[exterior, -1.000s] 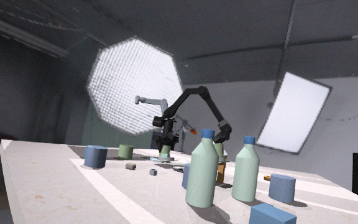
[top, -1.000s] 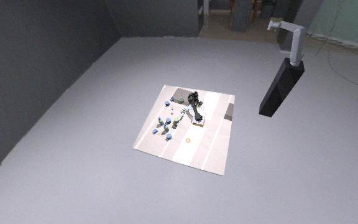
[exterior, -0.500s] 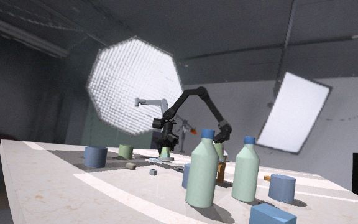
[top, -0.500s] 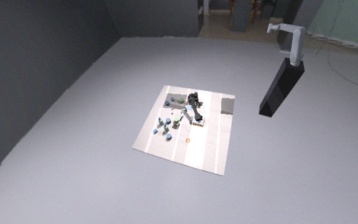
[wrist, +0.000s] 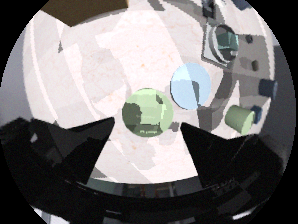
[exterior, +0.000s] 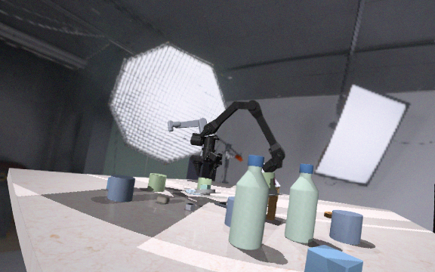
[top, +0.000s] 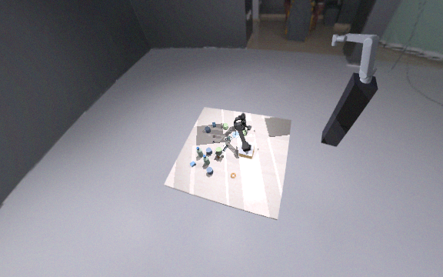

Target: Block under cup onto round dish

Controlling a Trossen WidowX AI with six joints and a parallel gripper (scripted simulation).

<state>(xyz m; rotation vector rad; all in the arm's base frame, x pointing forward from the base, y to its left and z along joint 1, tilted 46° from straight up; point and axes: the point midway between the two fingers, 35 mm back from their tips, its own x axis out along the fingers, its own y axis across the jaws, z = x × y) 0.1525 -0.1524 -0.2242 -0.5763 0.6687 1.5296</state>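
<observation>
I count three green cups: one (top: 244, 132) (exterior: 202, 181) (wrist: 147, 112) on the table under the pincer (top: 248, 128) (exterior: 205, 171) (wrist: 148, 123), one (top: 218, 151) (exterior: 269, 180) at one end of the balance (top: 223, 147) (exterior: 211, 192) (wrist: 213, 50), one (top: 225, 125) (exterior: 157, 182) (wrist: 240, 119) off alone. Two bottles, upright; three blue cups; one ring (top: 233, 175) (exterior: 328, 214). One teal block (exterior: 205, 187) (wrist: 228, 41), uncovered on the balance's other end; too small to call its long axis. The balance runs slantwise in my top view, block end farther from that camera. I have the pincer open, fingers either side of the first cup, gripping nothing. Dish (top: 235, 134) (exterior: 192, 191) (wrist: 190, 86) has no block or cup on it. A bottle (exterior: 248, 211) partly hides the balance cup; wrist view cuts off the brown thing (wrist: 90, 10).
</observation>
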